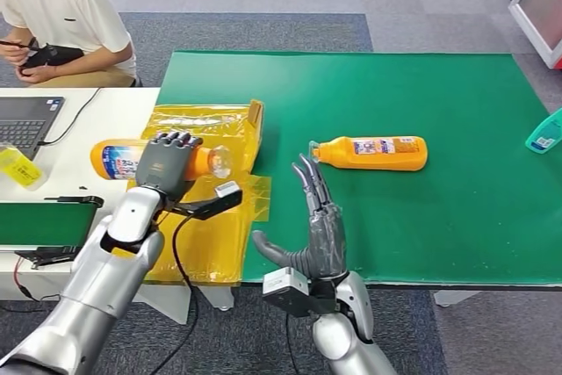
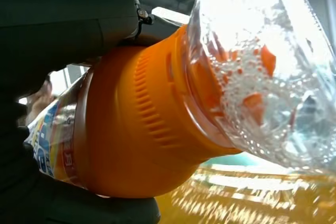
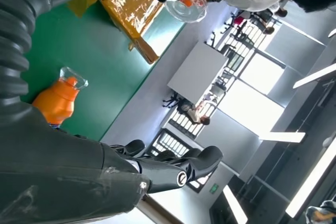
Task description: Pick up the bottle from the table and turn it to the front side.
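My left hand (image 1: 163,164) grips an orange bottle (image 1: 118,159) around its middle and holds it level above the yellow sheet, its clear cap (image 1: 220,161) pointing right. Close up in the left wrist view, the orange bottle (image 2: 130,124) and its clear cap (image 2: 261,72) sit inside that hand's grasp (image 2: 59,19). A second orange bottle (image 1: 371,153) lies on its side on the green mat (image 1: 424,226), cap toward my right hand (image 1: 322,226). That hand stands open just left of it, fingers straight and apart. The right wrist view shows this second bottle (image 3: 57,100) beyond the fingers (image 3: 178,163).
A yellow plastic sheet and flat box (image 1: 219,129) lie at the mat's left edge. A laptop (image 1: 26,120) sits on the white table at left, with a seated person (image 1: 60,24) behind it. A teal item (image 1: 547,133) rests at the far right edge.
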{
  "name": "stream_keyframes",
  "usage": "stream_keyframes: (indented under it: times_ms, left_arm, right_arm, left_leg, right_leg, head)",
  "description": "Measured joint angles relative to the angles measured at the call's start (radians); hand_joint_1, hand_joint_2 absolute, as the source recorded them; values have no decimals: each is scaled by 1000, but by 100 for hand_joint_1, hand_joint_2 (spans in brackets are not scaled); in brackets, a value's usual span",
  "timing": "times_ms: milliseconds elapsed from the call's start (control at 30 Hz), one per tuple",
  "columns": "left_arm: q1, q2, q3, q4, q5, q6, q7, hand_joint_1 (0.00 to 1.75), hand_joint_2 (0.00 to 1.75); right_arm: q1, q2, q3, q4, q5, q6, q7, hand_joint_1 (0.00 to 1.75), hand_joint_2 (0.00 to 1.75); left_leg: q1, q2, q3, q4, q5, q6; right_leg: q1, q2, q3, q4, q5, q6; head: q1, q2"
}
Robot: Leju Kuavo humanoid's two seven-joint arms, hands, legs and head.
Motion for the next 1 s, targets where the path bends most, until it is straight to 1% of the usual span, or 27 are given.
stream_keyframes:
  times_ms: [67,133,267,400,533,600,667,800,1000]
  left_arm:
    - [-34,-29,59,95,0,-29,-18,175,175]
    - [-65,-58,98,178,-2,-63,-27,175,175]
    - [-127,-111,143,327,1,-112,-44,175,175]
    - [-178,-154,172,424,33,-115,-65,175,175]
    - [-204,-184,197,463,100,-118,-119,175,175]
    - [-206,-200,203,469,139,-124,-156,175,175]
    - [-204,-217,203,471,166,-132,-175,175,175]
    - [-202,-245,187,476,185,-141,-177,175,175]
    - [-199,-282,137,505,210,-148,-174,175,175]
  right_arm:
    - [0,0,0,-1,-3,7,-7,0,175]
    - [0,0,0,-1,-9,15,-16,0,175]
    - [1,0,-2,-2,-25,39,-34,0,175]
    - [2,0,-4,-5,-32,55,-47,0,175]
    - [2,0,-4,-5,-37,63,-56,0,175]
    - [3,0,-4,-6,-42,65,-63,0,175]
    - [4,0,-3,-11,-48,66,-67,0,175]
    - [8,0,-3,-23,-54,70,-67,0,175]
    - [15,0,2,-42,-62,81,-67,0,175]
  left_leg:
    - [0,0,-1,0,0,0]
    - [0,0,-1,0,0,0]
    - [0,-1,-2,0,0,0]
    - [-1,-1,-3,0,0,1]
    - [0,-1,-2,0,0,1]
    - [0,-1,-2,0,0,1]
    - [0,-1,-3,0,0,1]
    - [-1,-1,-3,0,0,1]
    - [-1,-1,-3,0,0,1]
  right_leg:
    - [0,0,0,0,0,0]
    - [0,0,0,0,0,0]
    - [0,-1,-1,0,0,1]
    - [-1,-1,-1,0,0,1]
    - [-1,-1,-1,0,0,1]
    - [-1,-1,-1,0,0,1]
    - [-1,-1,-1,0,0,1]
    - [-1,-1,-1,0,1,1]
    - [-1,-1,-1,0,1,1]
  head:
    - [0,0]
    - [0,0]
    - [0,0]
    - [0,0]
    - [0,0]
    - [0,0]
    - [0,0]
    - [0,0]
    - [0,0]
